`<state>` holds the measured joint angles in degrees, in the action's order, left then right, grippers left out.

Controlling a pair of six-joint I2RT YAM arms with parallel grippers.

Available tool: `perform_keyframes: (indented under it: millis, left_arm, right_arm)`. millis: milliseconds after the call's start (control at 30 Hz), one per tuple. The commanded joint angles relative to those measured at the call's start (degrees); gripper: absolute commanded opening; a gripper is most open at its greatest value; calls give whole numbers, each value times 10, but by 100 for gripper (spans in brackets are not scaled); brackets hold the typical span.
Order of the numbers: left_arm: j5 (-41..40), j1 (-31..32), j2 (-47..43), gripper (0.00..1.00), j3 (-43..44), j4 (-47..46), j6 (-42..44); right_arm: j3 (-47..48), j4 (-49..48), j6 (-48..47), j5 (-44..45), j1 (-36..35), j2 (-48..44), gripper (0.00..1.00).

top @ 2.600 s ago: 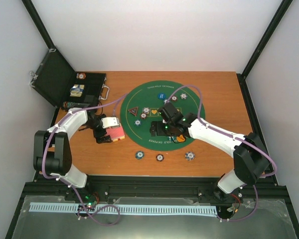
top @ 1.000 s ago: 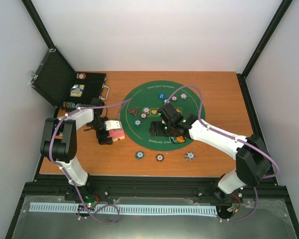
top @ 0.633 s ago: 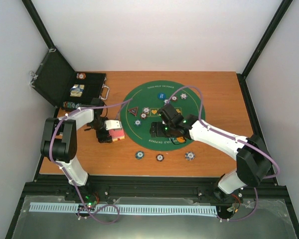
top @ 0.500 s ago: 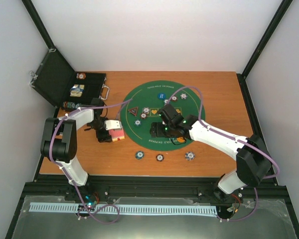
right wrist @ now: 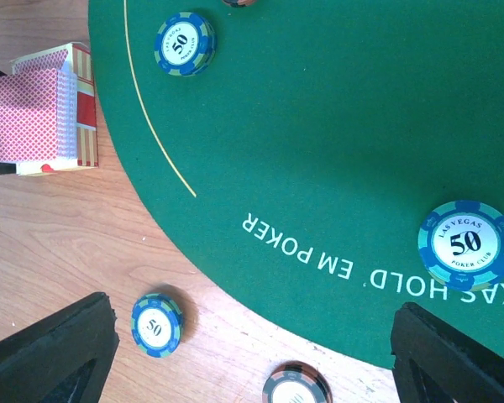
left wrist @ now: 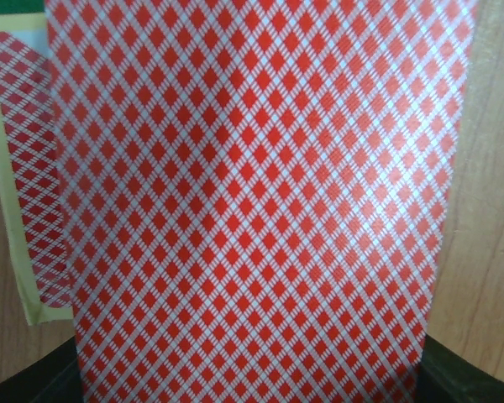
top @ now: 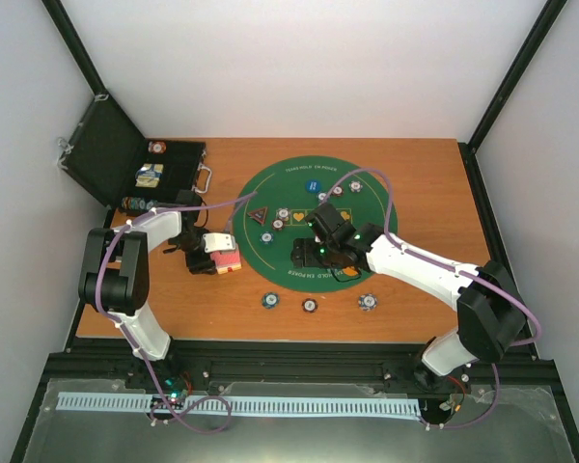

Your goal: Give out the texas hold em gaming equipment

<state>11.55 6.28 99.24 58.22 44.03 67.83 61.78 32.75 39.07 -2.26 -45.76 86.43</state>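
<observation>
A red-backed playing card (left wrist: 252, 201) fills the left wrist view, lying flat between the dark fingers (left wrist: 470, 379) at the bottom corners. My left gripper (top: 208, 255) is at the card deck (top: 228, 259) on the wood left of the green felt mat (top: 372, 193), shut on the deck's sides. The deck (right wrist: 35, 117) on its yellow box also shows in the right wrist view. My right gripper (right wrist: 252, 357) hangs open over the mat's near edge, holding nothing. Blue "50" chips (right wrist: 157, 325) (right wrist: 466, 243) (right wrist: 185, 42) and a dark chip (right wrist: 296, 388) lie below it.
A black case (top: 106, 149) stands open at the back left with chips inside. Three chips (top: 269, 300) (top: 310, 306) (top: 368, 302) lie on the wood near the front. A triangular marker (top: 259, 214) and a blue button (top: 312, 185) sit on the mat.
My left gripper has closed from wide open onto the whole deck. The right gripper has stayed open and barely shifted.
</observation>
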Motion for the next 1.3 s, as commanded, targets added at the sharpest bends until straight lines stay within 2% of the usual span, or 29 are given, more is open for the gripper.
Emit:
perform_keyframes:
  millis: [0,133,300,433,767,1100,1267]
  left_arm:
    - [5,5,-2,54,-10,18,19]
    - [8,5,-1,42,-10,19,18]
    - [14,5,-7,12,-17,16,15]
    - [19,6,-15,2,-17,16,11]
    - [58,5,-34,1,12,48,3]
    - [63,5,-75,1,27,58,7]
    - [79,5,-107,1,46,92,15]
  right_arm:
    - [-2,-5,4,-2,-6,-13,88]
    - [-8,-16,11,-16,-6,-11,89]
    - [-9,-44,21,-44,-6,2,89]
    - [-3,-55,24,-59,-6,14,89]
    - [-11,-65,27,-64,-6,20,88]
    - [-24,-94,40,-84,-6,21,88]
    - [-31,-146,62,-129,-6,24,88]
